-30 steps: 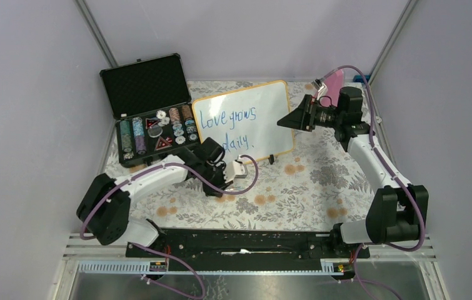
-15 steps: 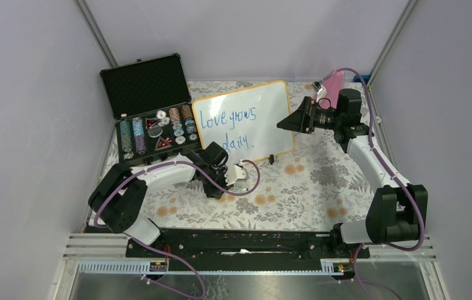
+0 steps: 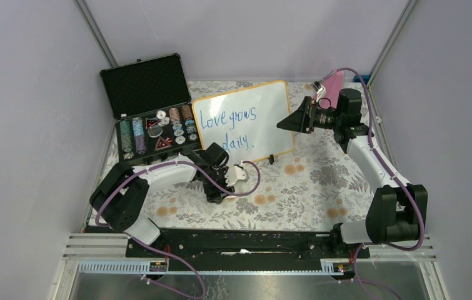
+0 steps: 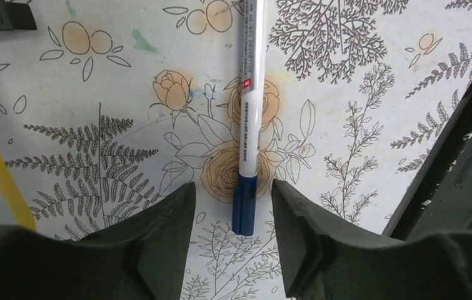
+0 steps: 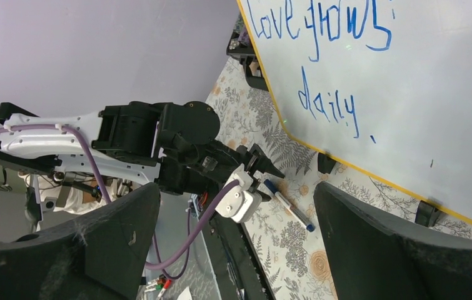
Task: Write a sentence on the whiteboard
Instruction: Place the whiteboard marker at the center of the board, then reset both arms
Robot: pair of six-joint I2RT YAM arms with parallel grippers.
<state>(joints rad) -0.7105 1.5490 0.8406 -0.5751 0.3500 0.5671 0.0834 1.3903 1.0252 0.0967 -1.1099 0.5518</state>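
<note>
The whiteboard (image 3: 246, 122) stands propped at the back of the table, with an orange-yellow rim and the blue sentence (image 3: 228, 127) "Love grows daily." in two lines. It also fills the upper right of the right wrist view, whiteboard (image 5: 421, 94), sentence (image 5: 321, 50). A white marker (image 4: 250, 112) with a blue cap lies flat on the floral cloth. Its cap end sits between the parted fingers of my left gripper (image 4: 230, 194), which touch nothing. My left gripper (image 3: 224, 184) is low in front of the board. My right gripper (image 3: 283, 123) hovers wide open beside the board's right edge, holding nothing.
An open black case (image 3: 152, 109) with poker chips stands at the back left, next to the board. A pink object (image 3: 335, 80) sits in the back right corner. The board's black feet (image 5: 326, 164) rest on the cloth. A black rail (image 3: 239, 240) runs along the near edge.
My left gripper's jaws have spread apart, and the marker lies loose on the cloth between them. The left arm's elbow has swung inward. The right arm has not moved.
</note>
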